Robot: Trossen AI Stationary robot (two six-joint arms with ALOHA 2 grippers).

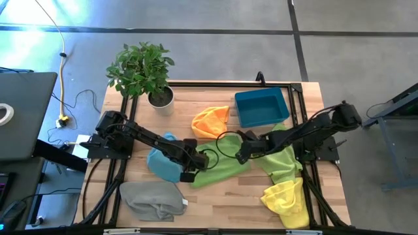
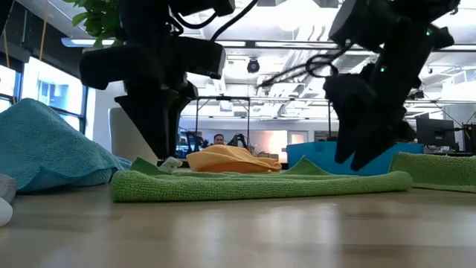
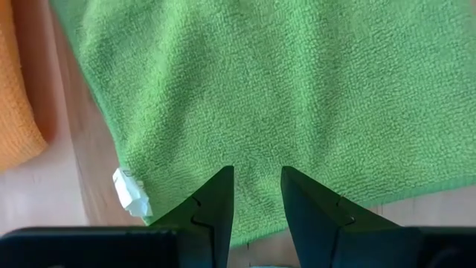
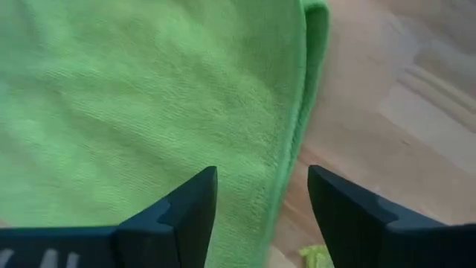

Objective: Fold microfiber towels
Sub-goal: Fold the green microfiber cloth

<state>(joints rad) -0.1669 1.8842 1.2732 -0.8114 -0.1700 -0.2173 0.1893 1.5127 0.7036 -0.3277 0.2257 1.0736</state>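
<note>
Six towels lie on the wooden tabletop (image 1: 222, 196). A green towel (image 1: 222, 167) is spread flat at the centre, folded double, with a white tag (image 3: 131, 192) at one corner. Both pincers work on it. The left pincer (image 1: 189, 175) is at the towel's left end, pointing down; its fingers (image 3: 212, 208) stand a narrow gap apart over the cloth's edge, and whether they pinch any cloth cannot be told. The right pincer (image 1: 240, 156) hangs over the towel's right end, jaws half open with nothing between them; in the right wrist view the folded edge of the towel runs under the gap. In the low view this pincer sits just above the cloth, apart from it.

A light blue towel (image 1: 163, 160) lies bunched under the left arm, touching the green one's left side. An orange towel (image 1: 211, 121) is crumpled on the far side of centre, just left of a blue bin (image 1: 262, 108). A lime towel (image 1: 282, 160) lies to the right under the right arm, and a yellow towel (image 1: 286, 199) sits nearer, at the right. A grey towel (image 1: 151, 200) lies rumpled at the near left. A potted plant (image 1: 142, 70) stands at the far left corner.
</note>
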